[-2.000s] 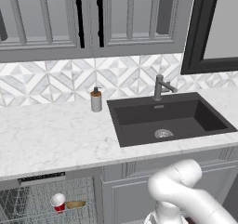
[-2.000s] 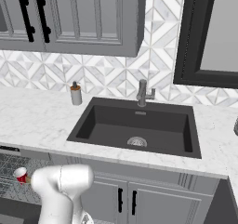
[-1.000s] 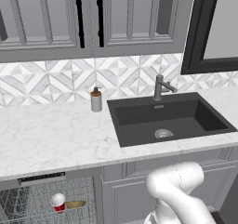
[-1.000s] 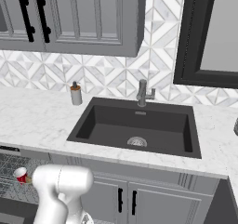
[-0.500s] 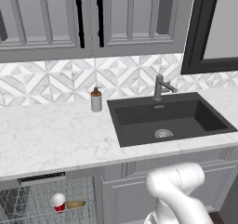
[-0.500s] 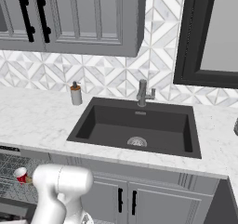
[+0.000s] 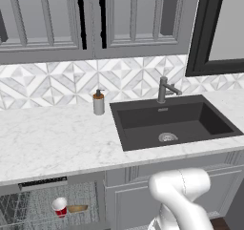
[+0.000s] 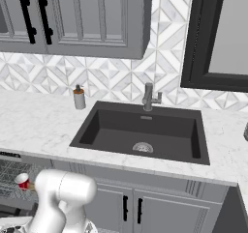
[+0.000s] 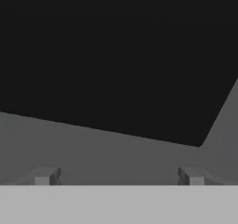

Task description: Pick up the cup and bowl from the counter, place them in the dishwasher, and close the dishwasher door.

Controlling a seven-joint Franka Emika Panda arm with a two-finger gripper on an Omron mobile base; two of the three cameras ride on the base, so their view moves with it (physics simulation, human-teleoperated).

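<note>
The red cup [image 7: 59,206] stands in the wire rack of the open dishwasher [image 7: 28,210] under the counter [image 7: 52,138], with the tan bowl [image 7: 77,208] just to its right. The cup [image 8: 22,181] shows again in the rack [image 8: 9,176] in the right base view, beside my white arm. In the hand view my gripper [image 9: 117,176] is open, its fingertips [image 9: 44,176] far apart with nothing between them. Ahead of them a flat dark surface meets a grey one along a straight edge. The dishwasher door is partly in view at the lower left of the right base view.
A dark sink [image 7: 171,121] with a faucet [image 7: 164,90] is set into the counter on the right. A grey soap dispenser [image 7: 98,102] stands by the backsplash. Grey cabinet doors [image 8: 126,208] run below the sink, and my arm's elbow [image 7: 178,188] is in front of them.
My arm's elbow has sunk slightly lower. The cup and bowl have stayed put in the rack.
</note>
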